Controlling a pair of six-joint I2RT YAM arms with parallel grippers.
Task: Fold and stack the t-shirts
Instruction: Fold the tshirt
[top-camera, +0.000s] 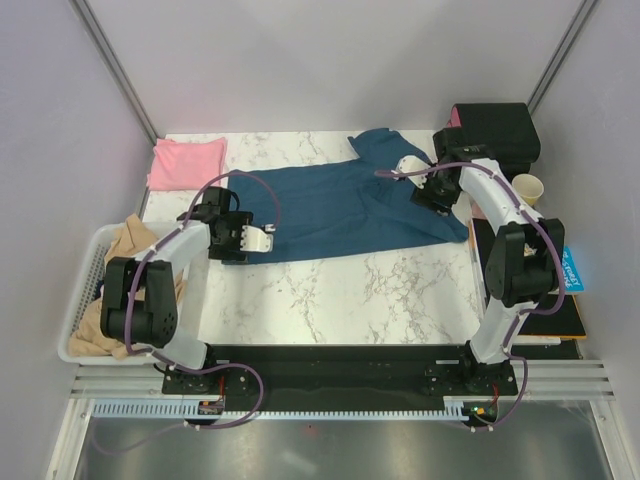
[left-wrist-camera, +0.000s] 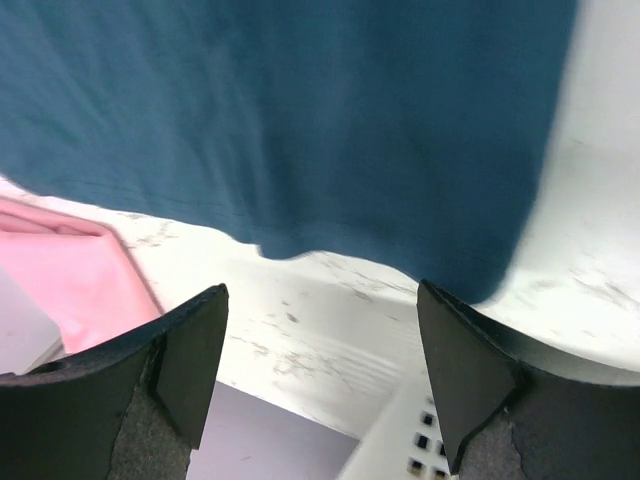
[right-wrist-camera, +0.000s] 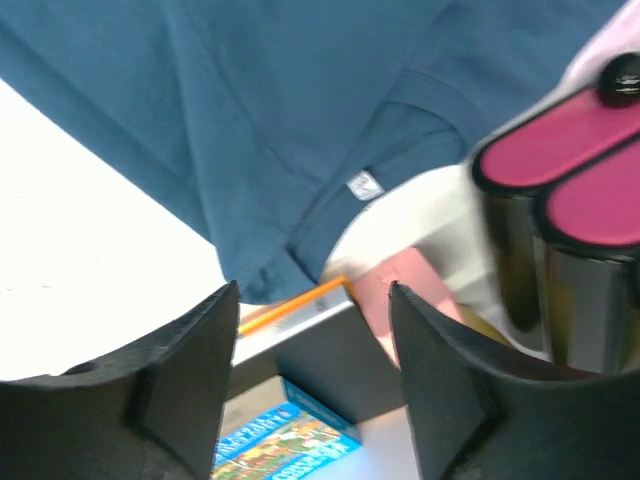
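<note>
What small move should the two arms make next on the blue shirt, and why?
Probably lower both grippers onto the shirt's edges and pinch. The teal t-shirt lies spread out on the table, not yet folded. The left gripper is open and empty and hangs at the shirt's left hem. The right gripper is also open and empty, near the collar end.

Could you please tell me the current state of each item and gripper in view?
teal t-shirt: unfolded, spread on the table
pink t-shirt: folded, at far left corner
left gripper: open, empty
right gripper: open, empty
white basket: holding beige clothes
paper cup: upright
</note>
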